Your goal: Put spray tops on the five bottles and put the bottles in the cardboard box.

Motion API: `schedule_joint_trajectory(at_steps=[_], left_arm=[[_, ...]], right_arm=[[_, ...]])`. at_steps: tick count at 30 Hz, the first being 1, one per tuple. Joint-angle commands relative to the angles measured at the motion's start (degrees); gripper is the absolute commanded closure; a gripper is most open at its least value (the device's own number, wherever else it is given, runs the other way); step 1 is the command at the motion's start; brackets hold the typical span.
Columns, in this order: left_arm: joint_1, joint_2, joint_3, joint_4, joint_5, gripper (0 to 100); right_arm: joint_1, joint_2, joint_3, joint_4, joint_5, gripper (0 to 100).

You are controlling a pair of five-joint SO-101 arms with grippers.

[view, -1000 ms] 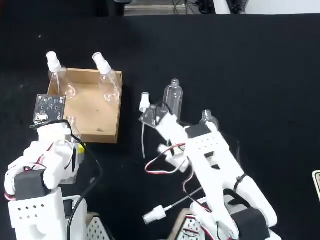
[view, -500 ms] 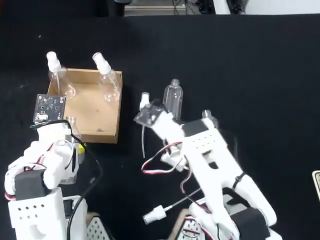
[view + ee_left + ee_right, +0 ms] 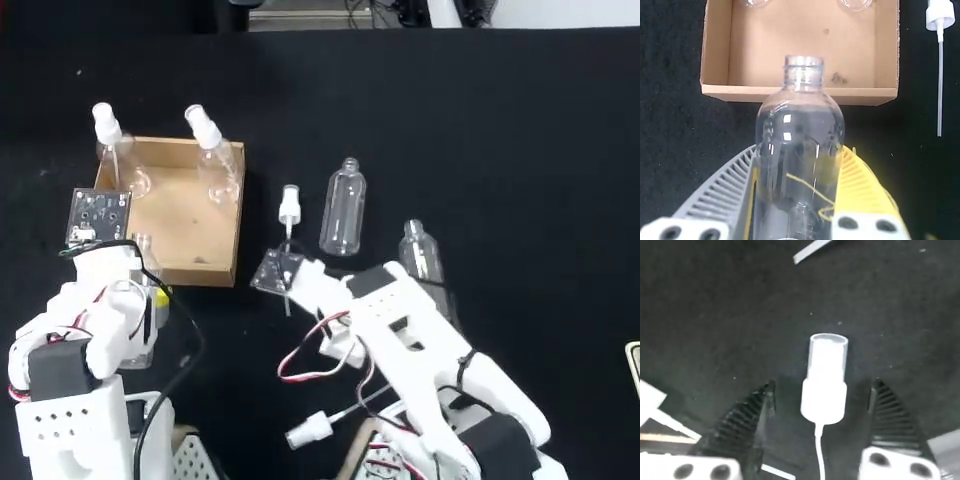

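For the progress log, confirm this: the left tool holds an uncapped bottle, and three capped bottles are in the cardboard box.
Wrong on the count: the high view shows two capped bottles in the cardboard box, not three. The left tool does hold an uncapped bottle.

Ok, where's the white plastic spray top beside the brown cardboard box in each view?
High view: spray top between cardboard box and clear capless bottle.
Left wrist view: spray top just off the box's side wall.
Right wrist view: only the tip of the spray top's tube, at the top edge.
Shared landmark: the box's side wall, high and left wrist views.
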Motion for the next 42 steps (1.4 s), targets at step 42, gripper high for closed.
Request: schedule_joint_trajectory(at_steps=[42], left_arm=[[0.0, -0.2, 1.4, -14.4, 0.9, 97]], right_arm=[[-2.5, -15.6, -68.9, 20.6, -31.5, 98.7]])
